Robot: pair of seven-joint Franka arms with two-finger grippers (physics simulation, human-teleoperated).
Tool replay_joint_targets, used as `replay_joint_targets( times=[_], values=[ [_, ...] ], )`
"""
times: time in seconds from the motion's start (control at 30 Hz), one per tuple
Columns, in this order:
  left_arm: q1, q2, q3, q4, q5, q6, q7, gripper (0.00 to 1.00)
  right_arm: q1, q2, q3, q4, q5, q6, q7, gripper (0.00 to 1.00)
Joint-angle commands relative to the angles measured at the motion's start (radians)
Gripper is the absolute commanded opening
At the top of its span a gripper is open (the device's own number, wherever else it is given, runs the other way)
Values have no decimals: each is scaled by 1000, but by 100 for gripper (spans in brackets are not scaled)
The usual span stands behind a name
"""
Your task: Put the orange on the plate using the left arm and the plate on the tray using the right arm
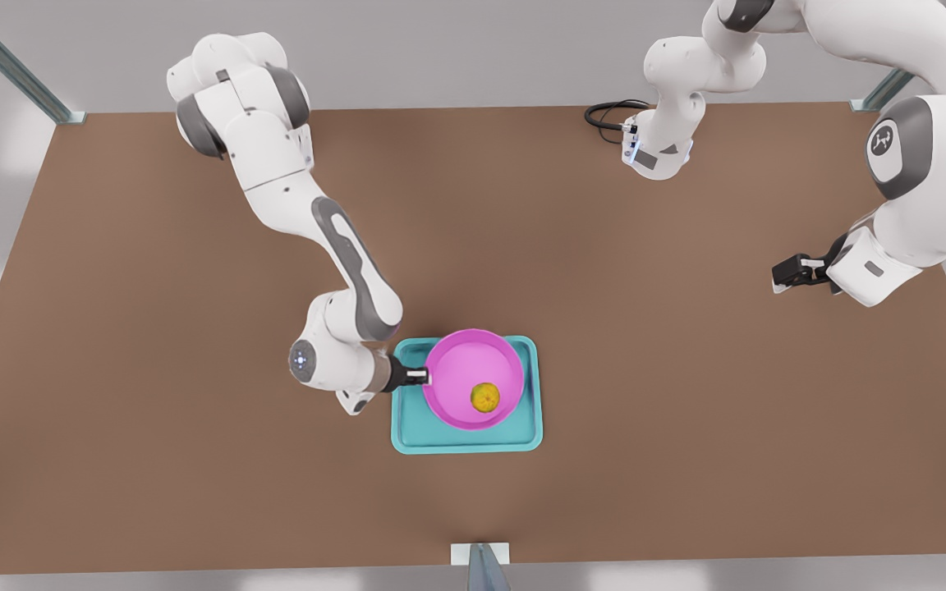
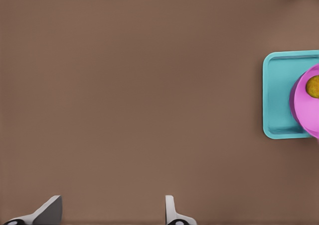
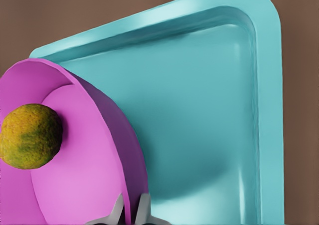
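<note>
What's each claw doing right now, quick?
Right claw: closed on the plate rim, over the tray; the orange sits in the plate.
Left claw: open, empty, waiting above the table.

No legible text, label, brand name, number or sign appears in any view. The one mark is a small white emblem on the grey joint cap (image 1: 884,141) of the arm at the front view's right; its form cannot be read as letters. Orange, plate, tray and surface carry no markings.
</note>
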Motion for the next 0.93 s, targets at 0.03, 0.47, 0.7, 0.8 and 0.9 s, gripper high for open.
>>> replay_joint_targets(
  times=[0.03,0.47,0.7,0.8,0.9],
  values=[
    [0,-2,0,0,1,1,3,100,-7,8,0,9,-5,-2,-1,21],
    [0,0,0,0,1,1,3,100,-219,-56,-26,317,-841,-873,-189,100],
    [-5,2,-1,0,1,4,0,100,-268,-616,-113,212,-982,-972,-231,100],
    [-3,2,-1,0,1,4,-1,100,-305,-694,-78,106,-980,-907,-229,100],
    [-3,3,-1,0,4,3,-1,100,-305,-698,-78,98,-980,-907,-231,100]
  ],
)
